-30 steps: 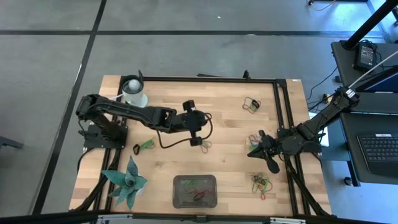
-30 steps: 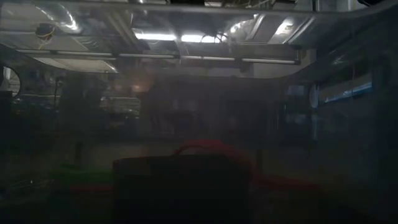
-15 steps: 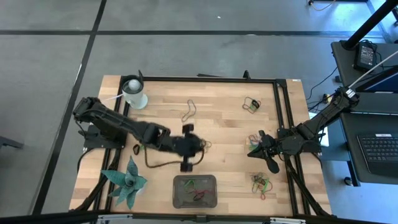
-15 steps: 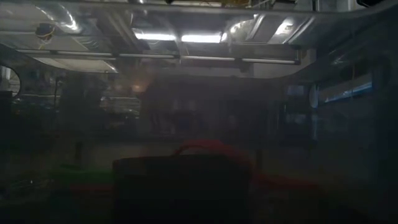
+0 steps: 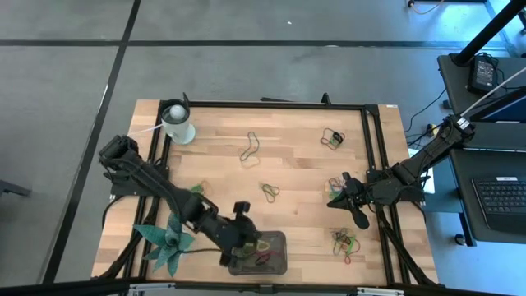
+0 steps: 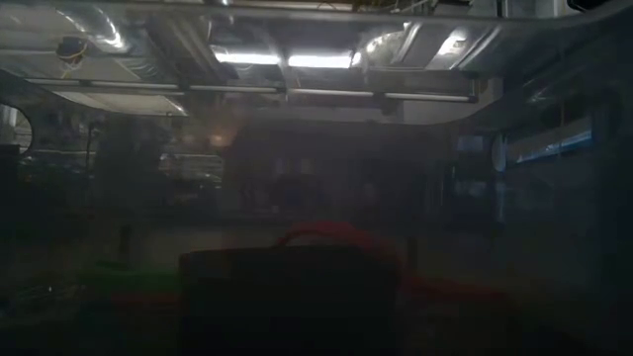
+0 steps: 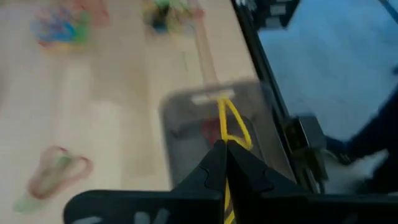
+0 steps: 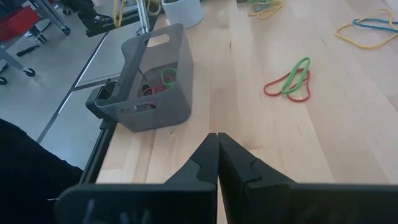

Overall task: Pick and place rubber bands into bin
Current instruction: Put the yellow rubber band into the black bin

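since a second ago my left arm has swung from mid-table down to the front edge; left gripper now sits over the left end of the bin. right arm hasn't budged, right gripper parked near the right rail by a small cluster of bands.

risk: yellow band dangles from my left fingertips, loop hanging right at the bin's far rim in the left wrist view. if i let go now it could drape over the rim or spring onto the table instead of dropping in. stretchy loop may also cling to a finger on release. wrist view is blurred, so i judge i'm in motion; better to settle first, get further over the bin middle.

tool: left jaws are closed tight on the yellow band, pinching its top, rest of the loop hanging free. right jaws are pressed together too, holding nothing that i can see.

bin sits at the front edge, centre, already has red and green bands in it. plenty of loose bands left: mid-table, back centre, back right, front right.
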`<state>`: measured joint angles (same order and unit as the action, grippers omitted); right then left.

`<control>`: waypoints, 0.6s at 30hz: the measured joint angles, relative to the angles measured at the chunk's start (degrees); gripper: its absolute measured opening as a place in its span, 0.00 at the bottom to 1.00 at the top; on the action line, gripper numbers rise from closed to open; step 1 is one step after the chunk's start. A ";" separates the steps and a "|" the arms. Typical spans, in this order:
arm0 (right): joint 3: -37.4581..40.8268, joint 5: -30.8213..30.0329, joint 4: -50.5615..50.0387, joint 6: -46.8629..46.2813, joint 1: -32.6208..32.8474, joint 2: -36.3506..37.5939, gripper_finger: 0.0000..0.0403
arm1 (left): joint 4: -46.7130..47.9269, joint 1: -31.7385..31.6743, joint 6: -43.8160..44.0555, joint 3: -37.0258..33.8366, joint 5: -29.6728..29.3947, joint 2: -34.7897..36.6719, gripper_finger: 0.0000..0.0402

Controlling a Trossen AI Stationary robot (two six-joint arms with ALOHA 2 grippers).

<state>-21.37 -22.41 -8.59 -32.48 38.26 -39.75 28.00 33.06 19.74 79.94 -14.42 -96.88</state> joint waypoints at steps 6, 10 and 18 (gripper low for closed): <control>0.00 0.00 -0.16 -0.01 0.00 0.01 0.01 | 0.25 -0.75 3.53 0.00 8.34 -7.67 0.00; 0.00 0.00 -0.14 -0.01 0.02 0.01 0.01 | 0.23 -1.61 3.83 -0.02 14.09 -12.35 0.00; 0.00 0.01 -0.17 -0.04 0.00 0.02 0.01 | 0.11 -2.68 5.65 -0.03 19.02 -18.46 0.01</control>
<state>-21.37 -22.40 -8.76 -32.51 38.26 -39.73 28.11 30.38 25.39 79.91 4.60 -115.34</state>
